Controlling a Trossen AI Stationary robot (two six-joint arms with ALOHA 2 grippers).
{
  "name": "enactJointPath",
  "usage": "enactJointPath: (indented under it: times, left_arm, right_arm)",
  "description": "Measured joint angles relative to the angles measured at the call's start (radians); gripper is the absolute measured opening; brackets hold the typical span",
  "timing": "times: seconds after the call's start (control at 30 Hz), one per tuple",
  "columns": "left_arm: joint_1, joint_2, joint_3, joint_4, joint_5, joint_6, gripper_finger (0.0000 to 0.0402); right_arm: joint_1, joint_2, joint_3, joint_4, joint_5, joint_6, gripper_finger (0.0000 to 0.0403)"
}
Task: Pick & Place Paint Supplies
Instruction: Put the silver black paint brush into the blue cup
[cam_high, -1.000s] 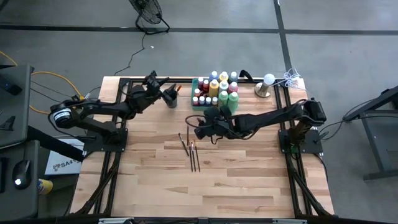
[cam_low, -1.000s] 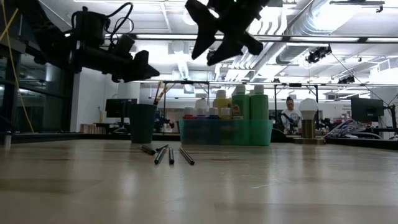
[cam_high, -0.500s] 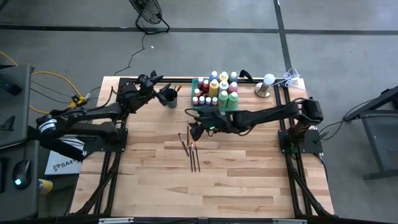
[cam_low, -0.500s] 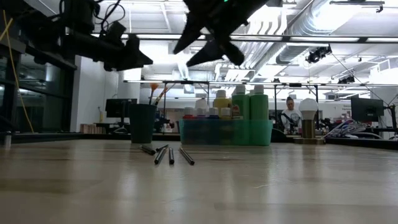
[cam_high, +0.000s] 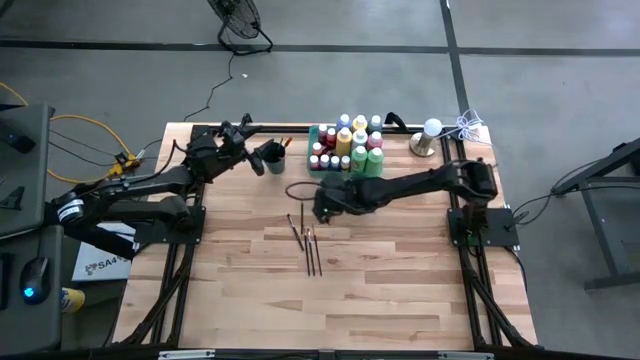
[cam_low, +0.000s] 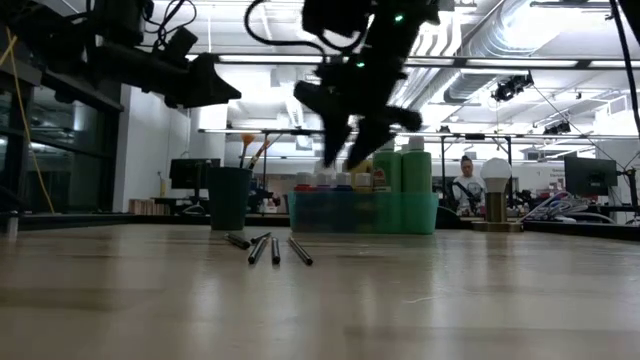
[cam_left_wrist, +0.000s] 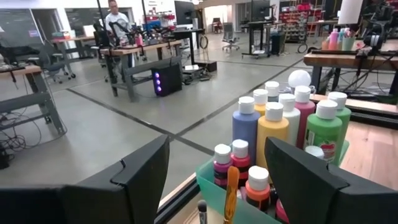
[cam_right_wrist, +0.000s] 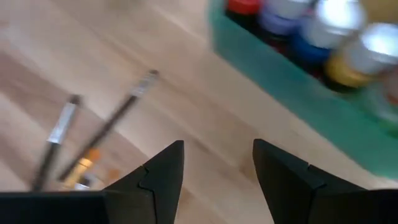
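Several thin dark paintbrushes (cam_high: 306, 243) lie flat on the wooden table (cam_high: 380, 290), also in the low view (cam_low: 266, 246) and the right wrist view (cam_right_wrist: 107, 129). My right gripper (cam_high: 320, 206) hangs open above and just behind them, slanting down (cam_right_wrist: 217, 169), with nothing between its fingers. Paint bottles (cam_high: 348, 142) stand in a green tray (cam_low: 365, 211) at the far edge. My left gripper (cam_high: 256, 158) is open, level and empty (cam_left_wrist: 217, 177), left of the dark cup (cam_high: 275, 157), which holds brushes (cam_left_wrist: 231, 190).
A small lamp with a white ball (cam_high: 427, 136) and a coil of white cord (cam_high: 468, 125) sit at the far right corner. The near half of the table is bare wood. Beyond the table lies a workshop, with a person (cam_low: 466, 180) far off.
My right gripper has come down toward the paintbrushes and tipped its fingers further downward. My left gripper has drawn back from over the cup toward the table's left edge and risen a little. The brushes, bottles and cup have not moved.
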Motion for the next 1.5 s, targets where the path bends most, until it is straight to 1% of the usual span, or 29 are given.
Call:
enactJointPath:
  times: [0.13,0.2,0.3,0.37,0.47,0.57,0.73,0.83,0.97,1.07,1.3,1.5]
  left_arm:
    - [0.0,0.0,0.0,-0.003,0.002,0.001,0.026]
    - [0.0,0.0,0.0,-0.003,0.004,0.001,0.026]
    - [0.0,0.0,0.0,-0.003,0.012,-0.003,0.026]
    - [0.0,0.0,0.0,-0.003,0.018,-0.009,0.026]
    - [0.0,0.0,0.0,-0.002,0.046,-0.019,0.026]
    - [0.0,0.0,0.0,-0.001,0.07,-0.033,0.026]
    - [0.0,0.0,0.0,0.0,0.073,-0.033,0.026]
    - [0.0,0.0,0.0,0.0,0.075,-0.034,0.026]
    - [0.0,0.0,0.0,-0.008,0.078,-0.04,0.026]
    - [0.0,0.0,0.0,-0.026,0.081,-0.051,0.026]
    - [0.0,0.001,0.0,-0.032,0.121,-0.078,0.026]
    - [0.0,0.001,0.0,-0.053,0.123,-0.09,0.026]
  right_arm:
    - [0.051,-0.04,-0.024,-0.185,0.137,0.043,0.0185]
    - [0.075,-0.061,-0.057,-0.246,0.177,0.069,0.0185]
    - [0.095,-0.117,-0.153,-0.26,0.205,0.086,0.0185]
    - [0.094,-0.167,-0.249,-0.209,0.195,0.086,0.0185]
    - [0.074,-0.271,-0.43,-0.045,0.128,0.072,0.0185]
    - [0.044,-0.415,-0.626,0.194,0.041,-0.018,0.0185]
    - [-0.011,-0.662,-0.941,0.648,-0.199,-0.24,0.0185]
    - [-0.057,-0.786,-1.088,0.826,-0.291,-0.302,0.0185]
    - [-0.111,-0.91,-1.225,0.961,-0.396,-0.339,0.0185]
    - [-0.136,-0.978,-1.291,1.008,-0.448,-0.362,0.0185]
    - [-0.142,-1.065,-1.433,1.166,-0.453,-0.38,0.0185]
    - [-0.142,-1.078,-1.44,1.157,-0.454,-0.416,0.0185]
